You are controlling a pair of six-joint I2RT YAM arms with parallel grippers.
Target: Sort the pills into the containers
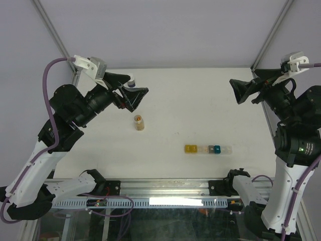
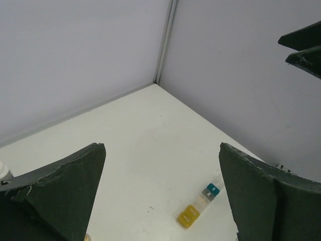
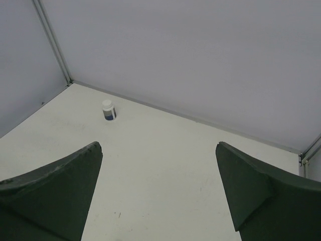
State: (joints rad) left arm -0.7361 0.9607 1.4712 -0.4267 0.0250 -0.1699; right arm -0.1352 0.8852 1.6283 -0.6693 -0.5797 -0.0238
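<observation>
The containers (image 1: pixel 208 149) are a short strip of joined compartments, yellow, clear, teal, clear, lying on the white table right of centre. They also show in the left wrist view (image 2: pixel 200 206). No loose pills show. A small clear orange-tinted vial (image 1: pixel 139 122) stands left of centre with orange-tan content that I cannot resolve into pills. My left gripper (image 1: pixel 139 84) (image 2: pixel 161 148) is open and empty, held above the table's far left, behind the vial. My right gripper (image 1: pixel 234 92) (image 3: pixel 158 145) is open and empty, held above the far right.
A white-capped dark blue bottle (image 1: pixel 131 82) stands near the back left, by the left gripper's fingers, and shows in the right wrist view (image 3: pixel 109 110). Grey walls and metal posts enclose the table (image 1: pixel 200 110). A metal rail runs along the near edge.
</observation>
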